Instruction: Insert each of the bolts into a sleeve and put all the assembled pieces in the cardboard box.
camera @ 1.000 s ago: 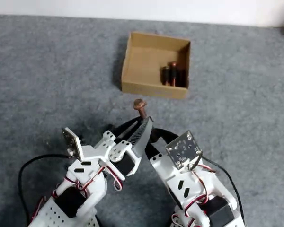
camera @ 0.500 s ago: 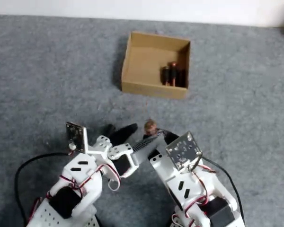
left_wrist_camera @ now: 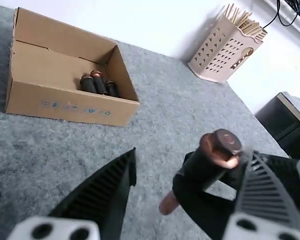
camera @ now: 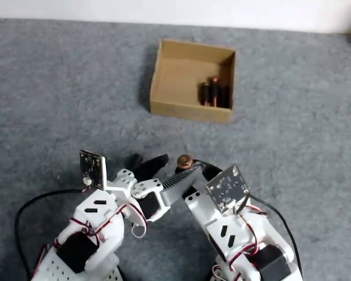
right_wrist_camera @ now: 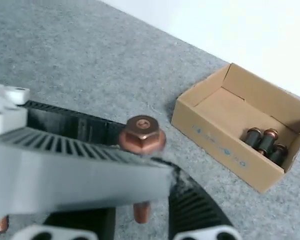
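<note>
Just swung the bolt [camera: 184,160] back from the box [camera: 190,111] side and into the sleeve [left_wrist_camera: 195,170] pinched in the right jaws over the middle of the surface [camera: 58,88], left jaws now spread, so probably boxing next.

The grey carpeted table [camera: 58,88] carries an open cardboard box [camera: 190,111] and, by the wall, a beige stick holder [left_wrist_camera: 225,50].

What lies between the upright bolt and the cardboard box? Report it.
Bare grey carpet alone, in the high view: nothing sits between the bolt and the cardboard box.
</note>
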{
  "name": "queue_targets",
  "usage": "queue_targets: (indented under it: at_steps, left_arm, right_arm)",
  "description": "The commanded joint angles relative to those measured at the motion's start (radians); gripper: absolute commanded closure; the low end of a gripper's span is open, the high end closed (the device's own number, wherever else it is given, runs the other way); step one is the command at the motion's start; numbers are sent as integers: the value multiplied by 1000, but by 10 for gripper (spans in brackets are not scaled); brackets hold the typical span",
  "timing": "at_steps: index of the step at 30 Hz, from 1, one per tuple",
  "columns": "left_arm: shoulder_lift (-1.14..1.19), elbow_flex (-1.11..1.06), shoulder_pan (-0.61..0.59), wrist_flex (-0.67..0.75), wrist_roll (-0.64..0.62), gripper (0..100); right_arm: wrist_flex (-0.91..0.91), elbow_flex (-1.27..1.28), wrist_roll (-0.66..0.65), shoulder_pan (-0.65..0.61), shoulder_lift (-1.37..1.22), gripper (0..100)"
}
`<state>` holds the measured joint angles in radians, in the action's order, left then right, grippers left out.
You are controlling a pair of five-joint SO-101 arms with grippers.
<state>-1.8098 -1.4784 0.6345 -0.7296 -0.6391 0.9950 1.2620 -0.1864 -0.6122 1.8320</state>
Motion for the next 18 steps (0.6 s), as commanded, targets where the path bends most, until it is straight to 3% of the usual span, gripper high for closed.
queue_targets:
  at_steps: [1, 11, 14, 18]
  left_arm:
    - [-13, 130, 22, -6, 5, 681]
    - [-12, 205, 4, -9, -120, 681]
    - [-5, 188, -108, -9, -144, 681]
    - [-5, -1, -298, 8, -150, 681]
  right_arm:
    - [-8, -27, 9, 15, 7, 992]
    - [-10, -5, -18, 13, 5, 992]
    - [-10, -5, -20, 15, 5, 992]
    - [-16, -5, -25, 15, -1, 992]
